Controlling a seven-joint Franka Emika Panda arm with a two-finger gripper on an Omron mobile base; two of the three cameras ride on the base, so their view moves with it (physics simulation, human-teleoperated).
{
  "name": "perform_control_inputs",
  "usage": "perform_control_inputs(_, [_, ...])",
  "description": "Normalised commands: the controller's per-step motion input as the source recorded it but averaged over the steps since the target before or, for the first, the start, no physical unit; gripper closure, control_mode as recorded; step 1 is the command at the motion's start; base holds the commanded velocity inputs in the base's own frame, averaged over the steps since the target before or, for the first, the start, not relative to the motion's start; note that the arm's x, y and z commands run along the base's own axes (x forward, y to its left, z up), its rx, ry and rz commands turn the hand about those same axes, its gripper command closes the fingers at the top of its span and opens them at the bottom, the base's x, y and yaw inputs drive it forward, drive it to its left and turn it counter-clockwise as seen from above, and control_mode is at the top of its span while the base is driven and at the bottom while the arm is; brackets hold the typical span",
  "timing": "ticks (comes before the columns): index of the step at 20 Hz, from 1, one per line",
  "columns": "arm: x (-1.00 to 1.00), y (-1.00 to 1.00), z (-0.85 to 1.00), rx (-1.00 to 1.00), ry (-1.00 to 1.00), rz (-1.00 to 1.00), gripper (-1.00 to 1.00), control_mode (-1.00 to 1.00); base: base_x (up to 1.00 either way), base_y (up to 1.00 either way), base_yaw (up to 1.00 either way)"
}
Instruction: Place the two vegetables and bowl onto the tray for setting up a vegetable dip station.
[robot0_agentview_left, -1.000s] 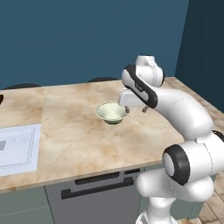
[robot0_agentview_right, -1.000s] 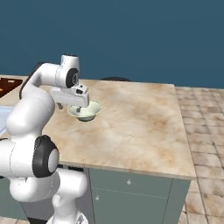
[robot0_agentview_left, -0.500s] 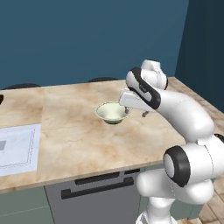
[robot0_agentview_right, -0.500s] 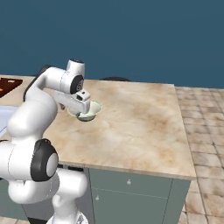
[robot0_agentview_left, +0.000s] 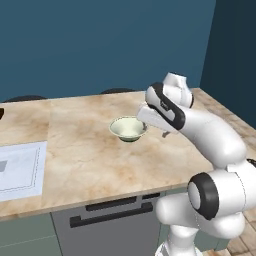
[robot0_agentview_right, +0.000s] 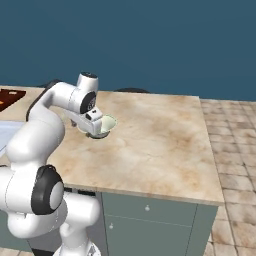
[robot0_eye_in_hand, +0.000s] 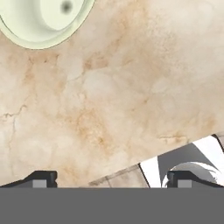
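Note:
The pale greenish-white bowl (robot0_agentview_left: 128, 128) stands upright on the marble counter; it also sits at the top left of the hand view as the bowl (robot0_eye_in_hand: 41, 17). My gripper (robot0_agentview_left: 163, 131) hangs low just to the right of the bowl, pointing down at bare counter. In the hand view my gripper (robot0_eye_in_hand: 111, 179) is open, with marble, floor and part of my own body between its fingertips (robot0_eye_in_hand: 41, 178). The dark reddish-brown tray (robot0_agentview_right: 10, 97) lies far off at the counter's left end. The two vegetables are out of view.
A pale grey sink basin (robot0_agentview_left: 17, 167) is set into the counter on the left. Dark seats show behind the back edge. The counter (robot0_agentview_right: 155, 135) stretches wide to the right, ending above a tiled floor.
The hand has shifted a little to the right and sunk lower beside the bowl, while the arm's upper joints swung. The bowl stays put and the jaws remain open.

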Motion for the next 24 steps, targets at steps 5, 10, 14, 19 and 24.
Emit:
perform_control_inputs(5, [0.18, 0.02, -0.07, 0.00, 0.00, -0.14, -1.00, -1.00, 0.00, 0.00, 0.00])
perform_control_inputs(10, [0.22, 0.00, -0.19, 0.00, -0.01, -0.09, -1.00, -1.00, 0.00, 0.00, 0.00])
perform_control_inputs(14, [0.29, 0.00, -0.18, 0.00, 0.00, -0.05, -1.00, -1.00, 0.00, 0.00, 0.00])
perform_control_inputs(19, [0.27, 0.00, -0.15, 0.00, 0.00, -0.03, -1.00, -1.00, 0.00, 0.00, 0.00])
perform_control_inputs(24, [0.17, -0.10, -0.05, 0.00, 0.00, 0.00, -1.00, -1.00, 0.00, 0.00, 0.00])
